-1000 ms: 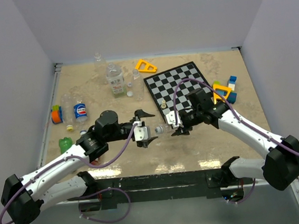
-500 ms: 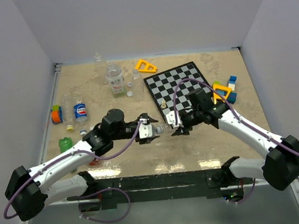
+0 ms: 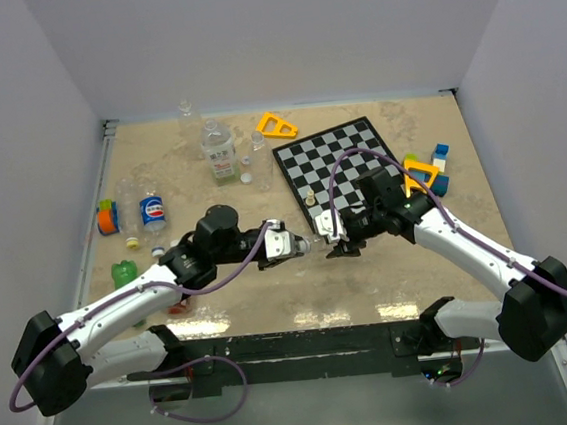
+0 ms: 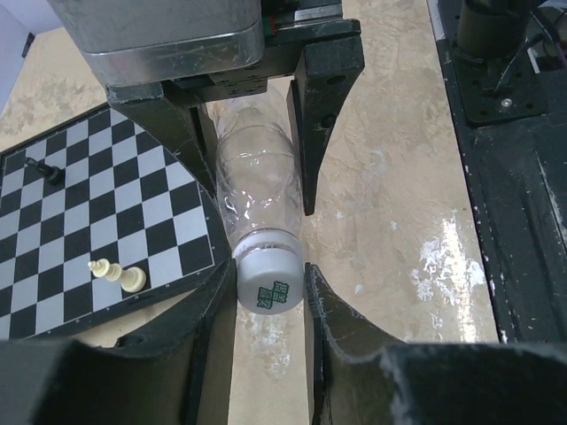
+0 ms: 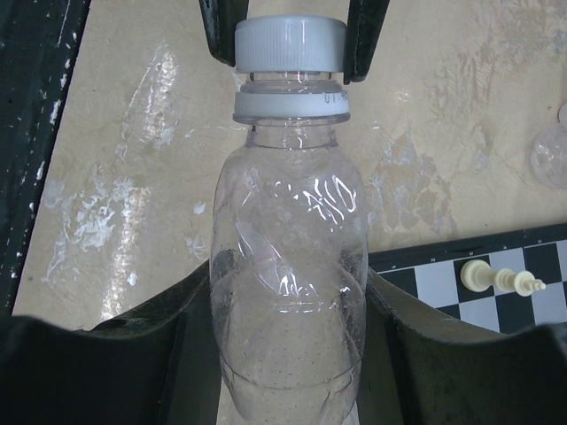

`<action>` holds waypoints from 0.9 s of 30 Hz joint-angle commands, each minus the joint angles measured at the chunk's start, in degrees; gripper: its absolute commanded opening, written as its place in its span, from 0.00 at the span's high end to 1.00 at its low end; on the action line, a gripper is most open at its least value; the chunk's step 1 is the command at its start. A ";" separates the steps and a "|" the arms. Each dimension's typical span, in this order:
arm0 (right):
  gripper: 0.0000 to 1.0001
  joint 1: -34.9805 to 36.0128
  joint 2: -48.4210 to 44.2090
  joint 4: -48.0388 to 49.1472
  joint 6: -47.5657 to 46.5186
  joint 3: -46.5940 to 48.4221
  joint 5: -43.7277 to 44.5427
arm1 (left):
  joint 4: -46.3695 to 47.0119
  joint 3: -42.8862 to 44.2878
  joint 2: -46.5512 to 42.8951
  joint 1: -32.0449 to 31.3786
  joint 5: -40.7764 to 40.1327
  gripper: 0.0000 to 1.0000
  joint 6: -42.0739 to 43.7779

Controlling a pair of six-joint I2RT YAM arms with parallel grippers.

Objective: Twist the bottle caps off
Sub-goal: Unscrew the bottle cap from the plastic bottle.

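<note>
Slippage worries me: my left gripper [image 3: 290, 244] pinches the white cap [image 4: 269, 283] at its very tips and may skid round it when I twist. The clear bottle [image 5: 288, 266] hangs tilted between my arms near the chessboard [image 3: 344, 161], and my right gripper [image 3: 332, 238], clamped round its thin body, could let it spin.

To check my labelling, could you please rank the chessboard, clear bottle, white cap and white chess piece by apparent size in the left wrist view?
1. chessboard, partly cut off
2. clear bottle
3. white cap, though nearer the camera
4. white chess piece
</note>
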 commanded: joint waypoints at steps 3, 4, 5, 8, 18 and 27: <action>0.85 0.10 0.03 0.16 -0.71 0.80 -1.28 | 1.29 2.73 -1.61 -0.29 2.41 1.00 -11.77; 0.85 0.02 0.03 0.16 -0.71 0.80 -1.28 | 1.11 2.90 -1.87 -0.29 1.97 1.00 -14.66; 0.85 0.10 0.03 0.16 -0.71 0.80 -1.28 | 1.03 3.08 -2.66 -0.29 1.10 1.00 -17.99; 0.85 0.02 0.03 0.25 -0.71 0.80 -1.28 | 1.63 2.82 -4.94 -0.29 -1.80 1.00 -29.93; 0.85 0.02 0.12 0.16 -0.71 0.80 -1.37 | -10.40 6.24 -7.06 -0.29 -12.97 1.00 -63.54; 0.85 0.02 0.38 0.25 -0.62 0.80 -1.28 | -11.19 5.71 -8.99 -0.20 -14.82 1.00 -64.52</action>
